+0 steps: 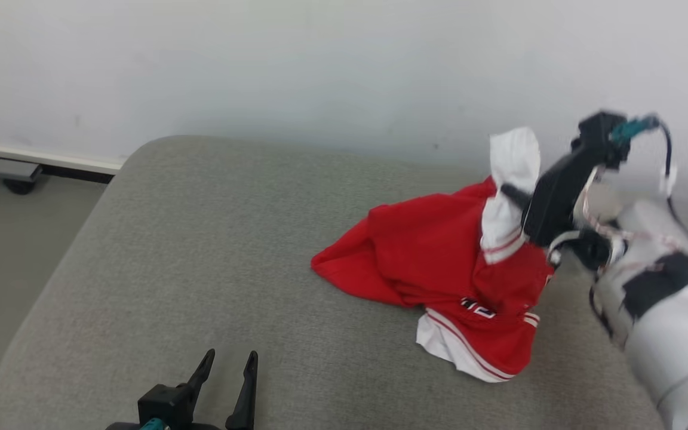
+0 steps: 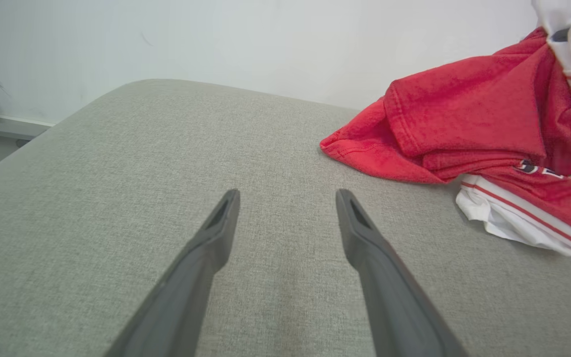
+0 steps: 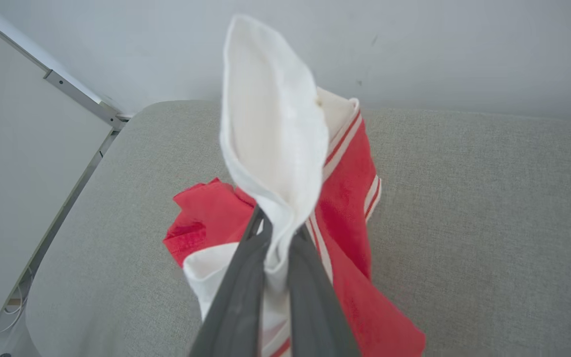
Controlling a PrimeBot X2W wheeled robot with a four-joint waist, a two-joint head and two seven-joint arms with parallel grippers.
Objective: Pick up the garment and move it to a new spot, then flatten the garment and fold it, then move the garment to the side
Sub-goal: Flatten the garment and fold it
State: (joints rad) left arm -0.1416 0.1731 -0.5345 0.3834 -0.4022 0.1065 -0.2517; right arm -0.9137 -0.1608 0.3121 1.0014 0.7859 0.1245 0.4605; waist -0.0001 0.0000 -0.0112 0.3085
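The garment is a crumpled red shirt with white, red-striped sleeves, lying at the right of the grey cushion. My right gripper is shut on one white sleeve and holds it up above the heap. The right wrist view shows the sleeve pinched between the two dark fingers, with the red cloth hanging below. My left gripper stands open low at the front of the cushion, well left of the garment. Its fingers hold nothing between them.
A pale wall runs behind the cushion. The floor and a metal frame with a caster lie off the cushion's left edge. Bare grey fabric stretches across the cushion's left and middle.
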